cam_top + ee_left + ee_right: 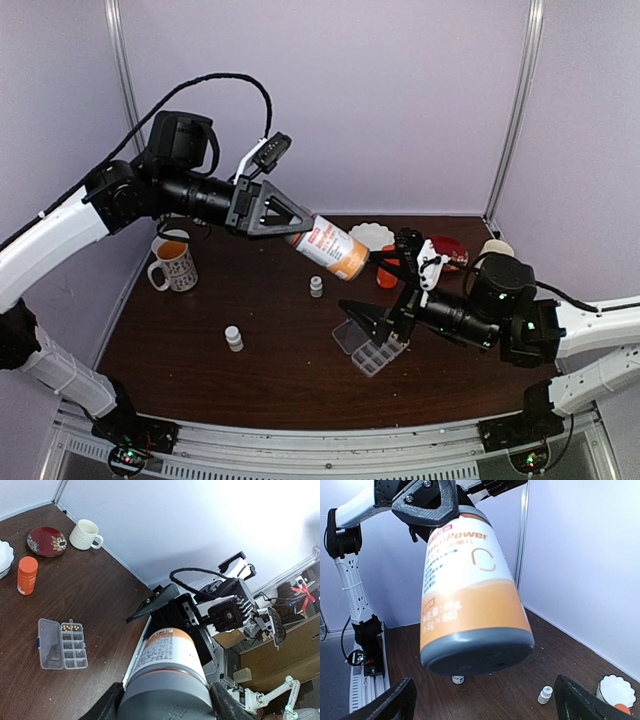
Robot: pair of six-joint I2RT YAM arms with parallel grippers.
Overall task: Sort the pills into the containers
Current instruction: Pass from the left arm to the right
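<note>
My left gripper (296, 224) is shut on the grey end of a large white-and-orange labelled bottle (331, 249), holding it tilted in the air above the table. From the left wrist that bottle (167, 665) fills the space between the fingers (102, 707). My right gripper (487, 705) is open and faces the bottle's (470, 595) other grey end, apart from it. The clear pill box (371, 349) lies open on the table under my right gripper (383, 290). Its cells are the containers (74, 645), and tiny pale pills (70, 627) show in the end cells.
Two small white bottles (234, 338) (316, 286) stand mid-table. A patterned mug (172, 262) is at the left. An orange bottle (388, 272), a white scalloped bowl (372, 235), a red plate (447, 250) and a cream cup (495, 247) line the back right.
</note>
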